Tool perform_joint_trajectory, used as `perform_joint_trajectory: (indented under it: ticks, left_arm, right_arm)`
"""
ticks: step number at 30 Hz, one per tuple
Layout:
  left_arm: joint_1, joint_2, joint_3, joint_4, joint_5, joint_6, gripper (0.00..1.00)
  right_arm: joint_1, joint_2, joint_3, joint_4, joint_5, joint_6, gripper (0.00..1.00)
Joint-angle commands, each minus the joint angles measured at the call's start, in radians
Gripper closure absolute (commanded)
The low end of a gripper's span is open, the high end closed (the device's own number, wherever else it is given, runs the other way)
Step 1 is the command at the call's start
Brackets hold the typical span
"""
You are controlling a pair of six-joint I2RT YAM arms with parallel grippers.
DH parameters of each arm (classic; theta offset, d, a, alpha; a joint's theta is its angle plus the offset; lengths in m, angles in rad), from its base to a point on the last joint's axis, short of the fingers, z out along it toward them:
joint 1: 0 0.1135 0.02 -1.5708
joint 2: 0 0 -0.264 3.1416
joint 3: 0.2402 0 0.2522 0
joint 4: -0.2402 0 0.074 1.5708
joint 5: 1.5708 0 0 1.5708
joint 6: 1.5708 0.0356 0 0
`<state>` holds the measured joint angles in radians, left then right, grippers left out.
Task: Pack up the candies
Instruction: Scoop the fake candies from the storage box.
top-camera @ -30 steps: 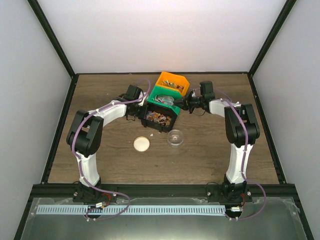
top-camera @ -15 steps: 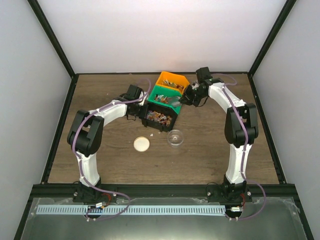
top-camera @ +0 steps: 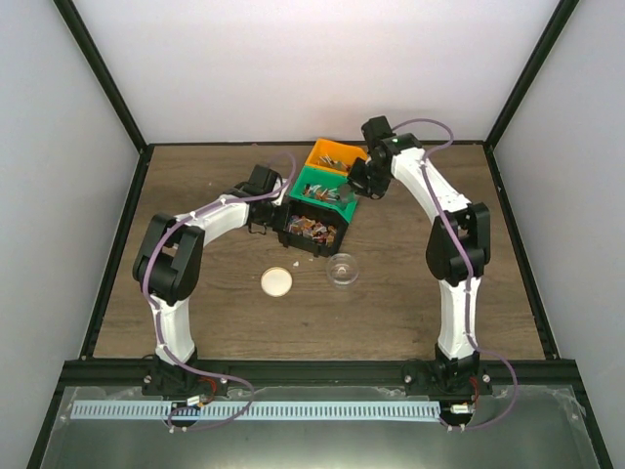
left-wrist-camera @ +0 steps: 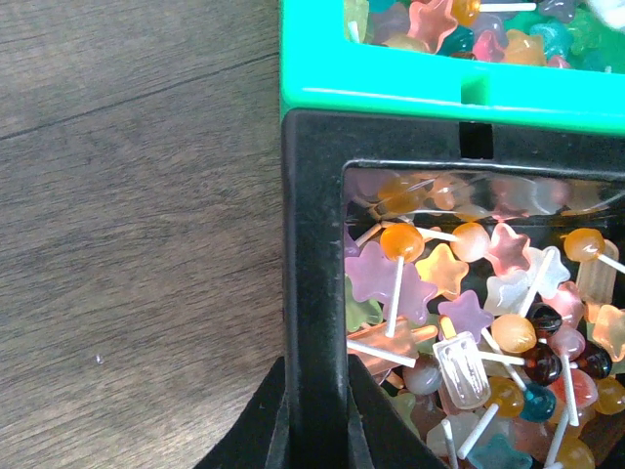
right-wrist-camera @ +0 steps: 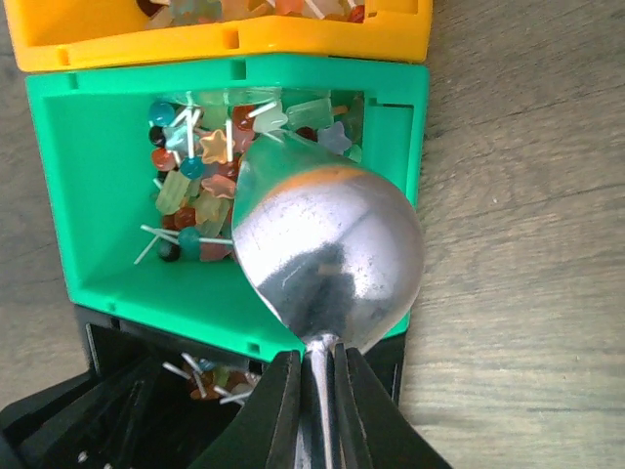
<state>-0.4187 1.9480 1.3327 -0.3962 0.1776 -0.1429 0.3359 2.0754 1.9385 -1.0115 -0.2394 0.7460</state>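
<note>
My left arm reaches low across the table, left gripper [left-wrist-camera: 317, 396] clenched on the black bin's [left-wrist-camera: 312, 244] left wall. My right arm arches high and far, right gripper [right-wrist-camera: 317, 391] grasping the metal scoop's [right-wrist-camera: 327, 254] handle, its bowl over the green bin [right-wrist-camera: 78, 195]. The candies [left-wrist-camera: 459, 322] fill both bins and the orange bin [right-wrist-camera: 195, 49] beyond.

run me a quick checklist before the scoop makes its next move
1. left gripper clamped on the black bin wall: ok
2. right gripper shut on the scoop handle: ok
3. Scoop bowl over the green bin: ok
4. candies in the green bin to pick up: ok
5. Scoop loaded: cannot tell; the shiny face in view carries no candy
6. cup uncovered on the table, lid lying apart beside it: ok
</note>
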Motion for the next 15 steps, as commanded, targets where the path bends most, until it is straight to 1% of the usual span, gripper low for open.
perform_joint_trajectory:
  ticks: [1, 7, 12, 15]
  left_arm:
    - [0.002, 0.030, 0.017, 0.000, 0.027, -0.016, 0.94]
    - [0.002, 0.032, 0.019, -0.004, 0.028, -0.012, 0.94]
    - [0.004, 0.032, 0.018, -0.007, 0.028, -0.010, 0.94]
    - [0.003, 0.032, 0.018, -0.009, 0.027, -0.009, 0.94]
  right_arm:
    - [0.038, 0.083, 0.045, -0.078, 0.106, -0.040, 0.99]
    - [0.049, 0.166, 0.019, -0.036, -0.044, -0.073, 0.99]
    - [0.048, 0.194, -0.078, 0.092, -0.286, -0.051, 0.99]
    - [0.048, 0.207, -0.130, 0.173, -0.404, -0.022, 0.99]
